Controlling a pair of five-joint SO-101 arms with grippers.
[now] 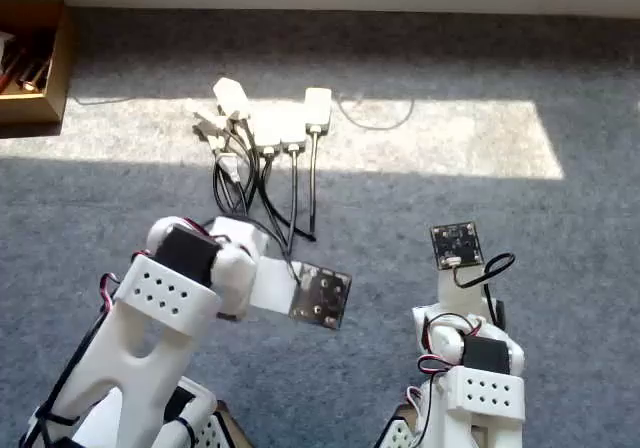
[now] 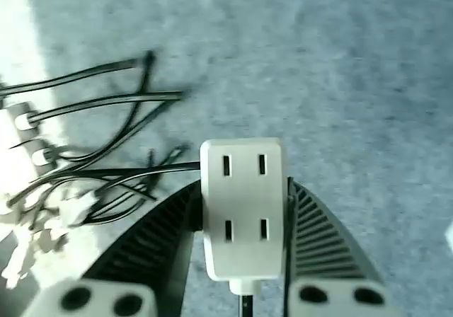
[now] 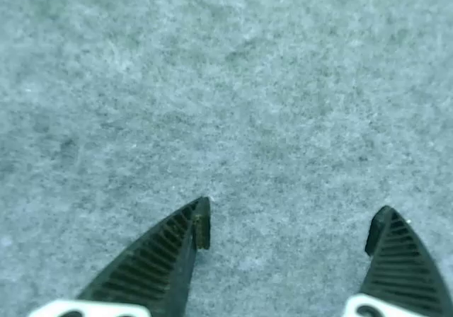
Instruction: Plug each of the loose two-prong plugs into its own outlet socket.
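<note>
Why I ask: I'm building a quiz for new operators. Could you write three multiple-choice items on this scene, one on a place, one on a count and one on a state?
1. The outlet is:
A. between the right fingers
B. between the left fingers
C. loose on the carpet

2. The slots on its face number:
A. two
B. four
C. six

3. The right fingers are:
A. shut on the outlet
B. shut on nothing
C. open over bare carpet

Answers:
1 B, since the left wrist view shows the fingers pressed against the outlet's two sides.
2 B, since the face shows two pairs of slots, one above the other.
3 C, since the right wrist view shows a wide gap with carpet between the tips.
</note>
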